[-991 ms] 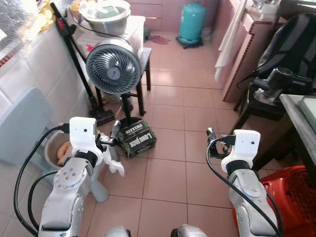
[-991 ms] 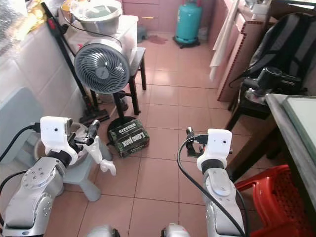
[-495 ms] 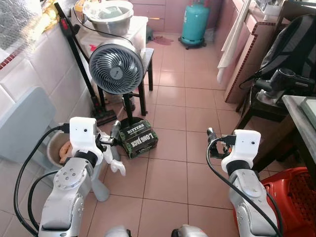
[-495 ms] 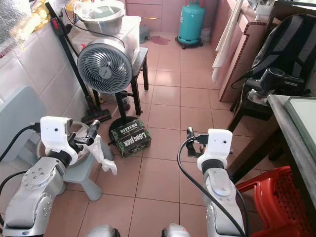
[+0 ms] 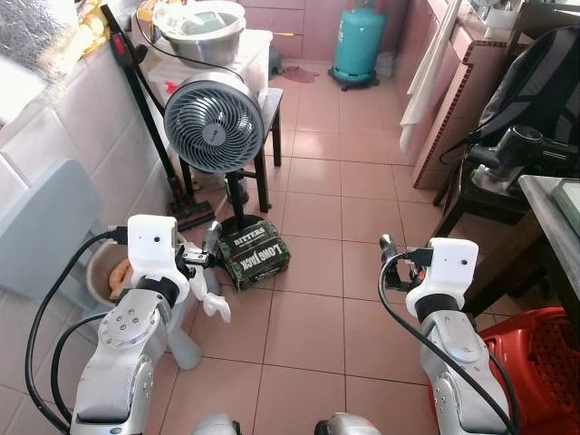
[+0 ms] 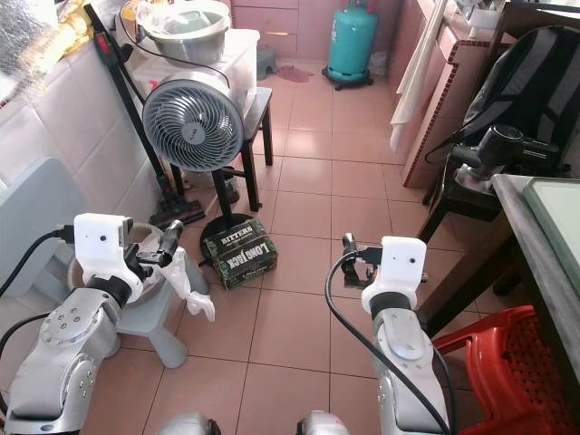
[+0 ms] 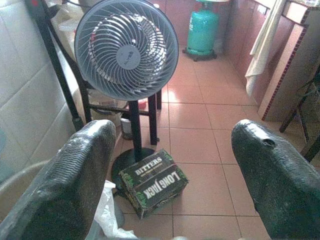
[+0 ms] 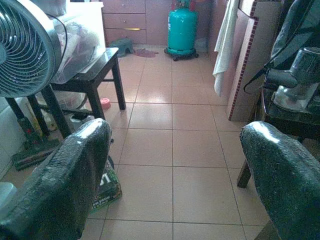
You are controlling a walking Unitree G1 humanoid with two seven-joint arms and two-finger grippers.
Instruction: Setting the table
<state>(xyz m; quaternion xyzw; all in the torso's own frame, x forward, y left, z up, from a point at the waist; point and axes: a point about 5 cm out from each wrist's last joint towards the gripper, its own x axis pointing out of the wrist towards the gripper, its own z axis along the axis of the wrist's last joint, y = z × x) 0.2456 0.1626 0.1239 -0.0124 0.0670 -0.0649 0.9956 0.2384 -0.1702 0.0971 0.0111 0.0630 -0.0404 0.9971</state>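
1. Far left there's a pale bin (image 5: 104, 272) low by the tiled wall with something orange in it, can't tell what. Just beside it, the left gripper (image 7: 170, 185) is held out over the floor, fingers (image 7: 65, 185) spread wide, nothing between them. A bit of white plastic sits right by it.
2. Ahead of that: a standing fan (image 5: 214, 125) and a green "Bitters / Long Jack" box (image 5: 256, 255) at its base. A metal bowl (image 5: 198, 23) sits on a white unit far left.
3. The right gripper (image 8: 175, 175) is also fingers apart and empty, aimed down the tiled floor toward a teal gas cylinder (image 5: 357, 42).
4. The table (image 6: 544, 231) is at the right edge, mostly cut off. No plates or cutlery that I can make out, so how they'd handle is a guess: probably rigid, slick and breakable, so grab by the rim.
5. A red plastic chair sits near right, and a dark backpack (image 5: 535, 72) is far right.
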